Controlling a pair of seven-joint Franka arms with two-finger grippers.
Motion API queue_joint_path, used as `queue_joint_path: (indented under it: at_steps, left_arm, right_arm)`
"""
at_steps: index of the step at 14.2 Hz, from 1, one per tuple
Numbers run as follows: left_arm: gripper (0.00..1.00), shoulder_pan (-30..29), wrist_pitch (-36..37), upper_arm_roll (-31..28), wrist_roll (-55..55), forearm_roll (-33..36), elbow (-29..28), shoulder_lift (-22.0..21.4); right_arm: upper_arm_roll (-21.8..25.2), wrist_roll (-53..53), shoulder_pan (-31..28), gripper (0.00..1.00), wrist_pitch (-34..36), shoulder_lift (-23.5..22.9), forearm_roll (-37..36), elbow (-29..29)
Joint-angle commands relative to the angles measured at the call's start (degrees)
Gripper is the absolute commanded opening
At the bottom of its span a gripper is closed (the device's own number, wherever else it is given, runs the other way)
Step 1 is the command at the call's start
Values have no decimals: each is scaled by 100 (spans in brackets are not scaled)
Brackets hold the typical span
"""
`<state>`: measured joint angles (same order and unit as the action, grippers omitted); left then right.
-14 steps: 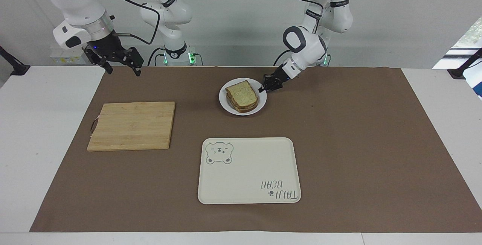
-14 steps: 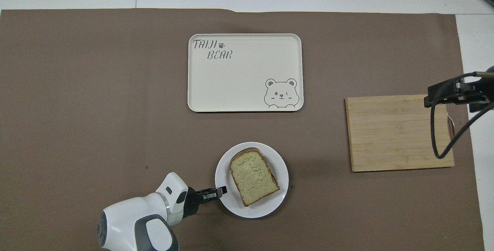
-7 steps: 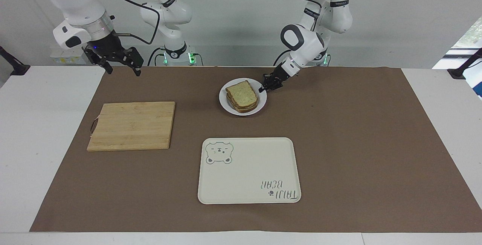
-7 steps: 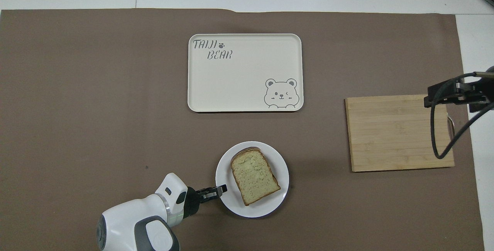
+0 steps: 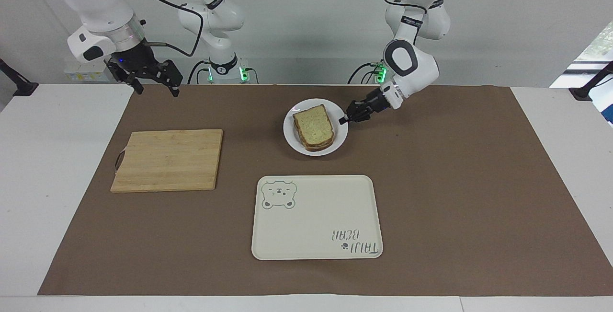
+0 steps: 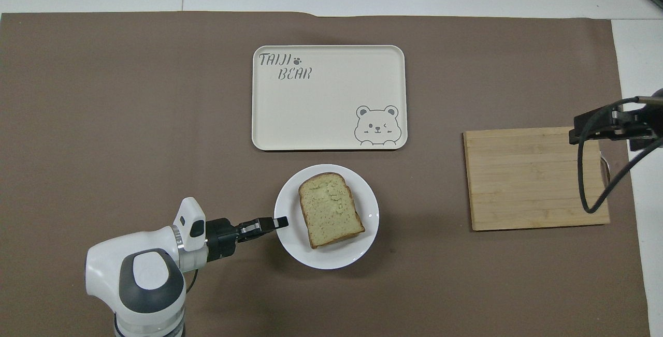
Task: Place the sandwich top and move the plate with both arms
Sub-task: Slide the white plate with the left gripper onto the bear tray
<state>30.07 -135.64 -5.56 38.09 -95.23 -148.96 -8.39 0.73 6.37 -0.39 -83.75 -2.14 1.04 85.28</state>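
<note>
While the left gripper holds the plate in the air by its rim, its fingers are pinched together on that rim at the side toward the left arm's end of the surface. The top slice of bread lies flat on the stacked sandwich, which rests in the middle of the plate; crust edges of the lower layers show beneath it in the facing view. In the overhead view the plate is just nearer to the robots than the tray with the bear drawing, close to its edge but apart from it. The cutting board lies toward the right arm's end, well apart from the plate. The right gripper hangs in the air over the brown mat near the cutting board's corner, fingers spread wide, holding nothing; that arm waits.
</note>
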Motion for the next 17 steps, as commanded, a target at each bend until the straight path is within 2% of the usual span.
queue_joint_path:
  at_steps: [1, 8, 11, 13, 17]
  left_arm:
    - [0, -763, 844, 28, 190, -74, 559, 117]
    - [0, -958, 767, 2, -3, 240, 2817, 1803]
    - [0, -1126, 775, 46, -187, 724, 3467, 2506]
    - [0, -1082, 741, 81, -170, 743, 3803, 3043]
    - [0, -1117, 241, 510, -153, 752, 4111, 3545]
  right_arm:
    - [-21, 57, -67, 100, 51, 47, 116, 15]
    - [-21, 57, -67, 100, 51, 47, 116, 15]
    - [-21, 57, -67, 100, 51, 47, 116, 15]
    - [-21, 57, -67, 100, 51, 47, 116, 15]
    - [-21, 57, -67, 100, 51, 47, 116, 15]
